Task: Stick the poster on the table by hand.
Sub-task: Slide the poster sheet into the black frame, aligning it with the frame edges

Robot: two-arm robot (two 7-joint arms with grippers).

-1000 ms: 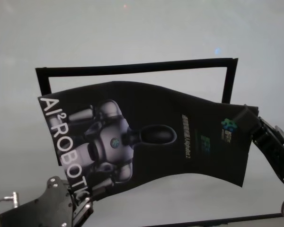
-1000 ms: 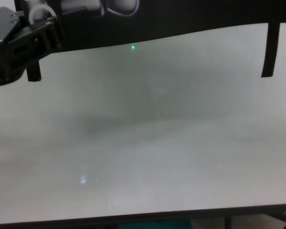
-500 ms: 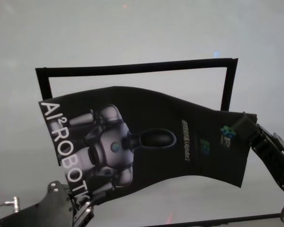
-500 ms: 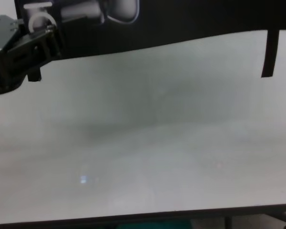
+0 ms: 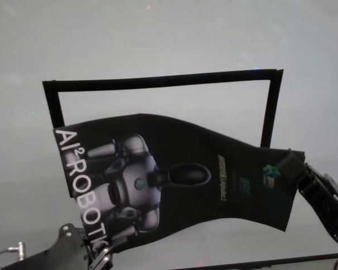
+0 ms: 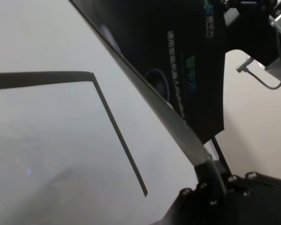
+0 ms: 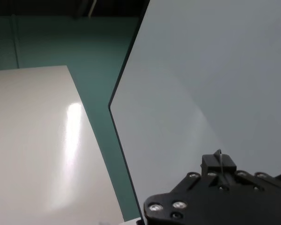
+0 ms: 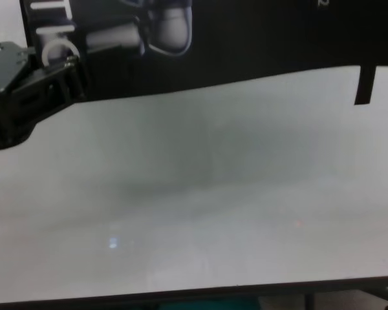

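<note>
The poster point(image 5: 203, 163), a black sheet with a grey robot figure and white letters, hangs bowed above the white table point(image 5: 158, 34). My left gripper point(image 5: 97, 251) is shut on its near left corner, also seen in the chest view point(image 8: 55, 81). At the poster's right edge, my right gripper point(image 5: 289, 165) is shut on it. In the left wrist view the poster point(image 6: 178, 61) runs edge-on from the left gripper point(image 6: 210, 174). The right wrist view shows the right gripper point(image 7: 218, 165) pinching a thin edge.
Narrow black tape strips point(image 5: 158, 80) mark the far, left and right sides of a rectangle on the table, partly covered by the poster. One strip's end point(image 8: 364, 84) shows in the chest view. The table's near edge point(image 8: 194, 297) is dark. Teal floor point(image 7: 98, 51) lies beyond the table.
Both grippers have carried the poster nearer to me and a little to the right. More of the robot figure now shows in the chest view.
</note>
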